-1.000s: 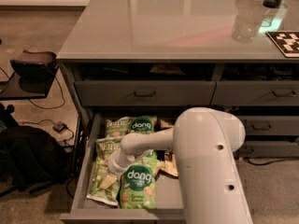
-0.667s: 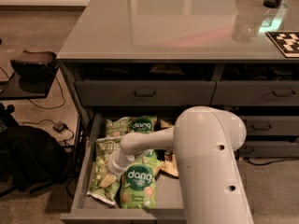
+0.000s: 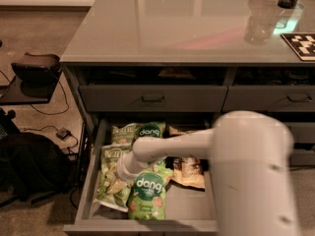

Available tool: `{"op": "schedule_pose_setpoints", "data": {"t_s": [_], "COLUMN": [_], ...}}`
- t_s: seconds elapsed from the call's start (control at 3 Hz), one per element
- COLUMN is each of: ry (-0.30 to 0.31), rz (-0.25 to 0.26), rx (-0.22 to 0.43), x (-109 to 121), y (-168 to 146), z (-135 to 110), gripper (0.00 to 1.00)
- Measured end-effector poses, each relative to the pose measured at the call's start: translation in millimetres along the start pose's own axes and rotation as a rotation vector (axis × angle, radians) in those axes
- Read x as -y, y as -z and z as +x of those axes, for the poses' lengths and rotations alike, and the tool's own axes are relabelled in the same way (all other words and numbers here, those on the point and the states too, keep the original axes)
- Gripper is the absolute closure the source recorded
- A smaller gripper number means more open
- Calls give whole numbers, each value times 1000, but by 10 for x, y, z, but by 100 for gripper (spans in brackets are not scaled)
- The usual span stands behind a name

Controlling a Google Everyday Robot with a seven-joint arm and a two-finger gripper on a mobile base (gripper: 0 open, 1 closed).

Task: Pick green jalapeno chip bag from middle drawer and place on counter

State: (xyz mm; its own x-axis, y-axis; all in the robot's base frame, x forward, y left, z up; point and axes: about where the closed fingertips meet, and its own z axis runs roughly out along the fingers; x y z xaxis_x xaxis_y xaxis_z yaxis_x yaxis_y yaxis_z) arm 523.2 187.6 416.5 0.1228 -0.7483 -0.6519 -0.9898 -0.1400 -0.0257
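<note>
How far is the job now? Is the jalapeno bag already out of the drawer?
Done: the middle drawer is open. In hand: the gripper is down inside it, at the green jalapeno chip bag near its left wall; grasp unconfirmed. Left: lifting the bag out and placing it on the counter.

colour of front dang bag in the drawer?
Front dang bag: bright green, white lettering; camera view. Hand at its upper left.

white arm (image 3: pixel 197 141) reaches left, wrist bent downward; gripper (image 3: pixel 120 173) hangs low, left of centre.
</note>
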Motion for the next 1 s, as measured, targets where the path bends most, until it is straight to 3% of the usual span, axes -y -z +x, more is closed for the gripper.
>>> {"op": "schedule_pose_setpoints", "data": {"t_s": [0.33,0.67,1.0], "ry": [229,363,422], "rz": [84,158,238], "rx": [74,161,252], "x": [-189,-363,-559], "y": [843,1546,2098], "z": [-592,-1119,-1465], "gripper": [100,100,100]}}
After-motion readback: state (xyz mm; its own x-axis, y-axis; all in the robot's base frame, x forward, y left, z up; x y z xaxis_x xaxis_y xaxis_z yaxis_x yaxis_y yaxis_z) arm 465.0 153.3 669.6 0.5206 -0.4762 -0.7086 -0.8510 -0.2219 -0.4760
